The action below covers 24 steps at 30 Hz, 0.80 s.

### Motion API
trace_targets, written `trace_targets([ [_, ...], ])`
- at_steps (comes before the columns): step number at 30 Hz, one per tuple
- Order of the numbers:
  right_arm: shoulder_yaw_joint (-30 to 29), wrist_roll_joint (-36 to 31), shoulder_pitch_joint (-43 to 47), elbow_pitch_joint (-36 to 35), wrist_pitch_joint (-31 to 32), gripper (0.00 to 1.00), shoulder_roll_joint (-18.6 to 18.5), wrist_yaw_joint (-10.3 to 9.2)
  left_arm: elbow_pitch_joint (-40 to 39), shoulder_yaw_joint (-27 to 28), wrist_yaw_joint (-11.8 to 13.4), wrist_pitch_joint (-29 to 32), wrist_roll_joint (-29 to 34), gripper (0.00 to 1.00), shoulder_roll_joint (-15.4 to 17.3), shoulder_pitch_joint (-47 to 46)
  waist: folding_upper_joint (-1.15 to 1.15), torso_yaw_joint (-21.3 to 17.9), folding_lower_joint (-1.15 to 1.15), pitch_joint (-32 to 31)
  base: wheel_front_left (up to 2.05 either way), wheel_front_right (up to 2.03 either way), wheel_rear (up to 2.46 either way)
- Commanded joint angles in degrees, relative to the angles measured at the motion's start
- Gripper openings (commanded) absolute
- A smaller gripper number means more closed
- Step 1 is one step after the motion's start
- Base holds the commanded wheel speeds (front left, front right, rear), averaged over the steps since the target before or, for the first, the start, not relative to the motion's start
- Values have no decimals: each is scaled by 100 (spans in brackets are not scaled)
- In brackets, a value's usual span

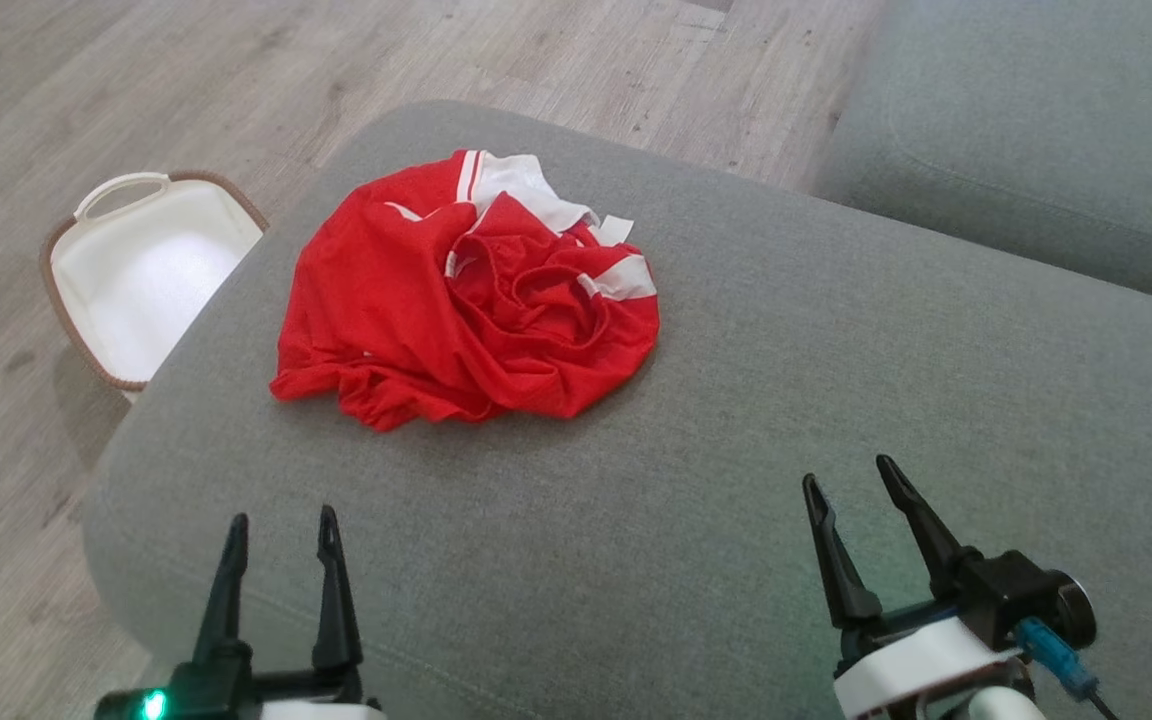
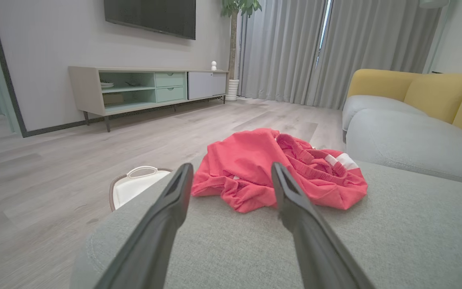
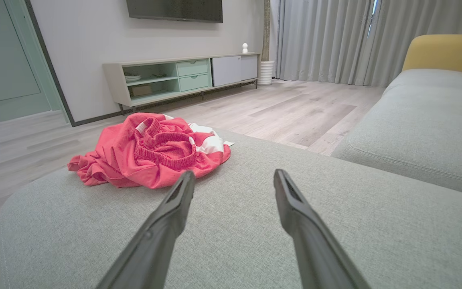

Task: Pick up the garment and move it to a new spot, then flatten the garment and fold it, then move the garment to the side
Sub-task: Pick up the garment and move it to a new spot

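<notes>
Pickup pending: my left gripper (image 1: 283, 514) and right gripper (image 1: 847, 470) hang empty, spread wide; garment (image 1: 466, 300) lies at the left's one o'clock, needing a forward reach

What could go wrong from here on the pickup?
1. The garment is a crumpled heap, so a pinch may catch only one layer and lift it tangled.
2. It lies near the grey cushion's left edge, and the white basket sits just below that edge. A leftward drag could drop it off.
</notes>
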Motion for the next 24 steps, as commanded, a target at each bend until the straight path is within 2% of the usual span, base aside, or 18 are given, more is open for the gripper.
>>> trace_targets([
  [1,122,-55,-329,-172,-63,100,-51,-4,-243,257,3,-55,105,100,4,-238,0,15,0,14,0,0,0],
  [5,-18,-97,-267,-227,-63,100,-51,-4,-436,611,-62,-55,323,100,275,-575,0,112,0,129,0,0,0],
  [11,-235,-473,-113,-331,-63,100,-51,-4,-364,915,-434,-55,344,100,777,-1721,0,264,0,527,0,0,0],
  [14,-385,-728,-133,-423,-63,100,-55,-4,-10,786,-803,-55,310,100,955,-2524,0,289,0,820,0,0,0],
  [15,-408,-846,-178,-484,-63,100,-126,-4,355,634,-1034,-33,304,100,1051,-3090,0,244,0,1031,0,0,0],
  [17,-420,-910,-224,-535,-63,100,-257,-4,740,448,-1196,82,268,100,1082,-3694,0,210,0,1216,0,0,0],
  [21,-466,-955,-286,-639,-63,100,-482,-4,1345,146,-1338,332,209,100,1082,-4583,0,170,0,1493,0,0,0],
  [24,-518,-988,-337,-760,-63,100,-712,-4,2106,-110,-1404,787,28,100,964,-5331,0,138,0,1735,0,0,0],
])
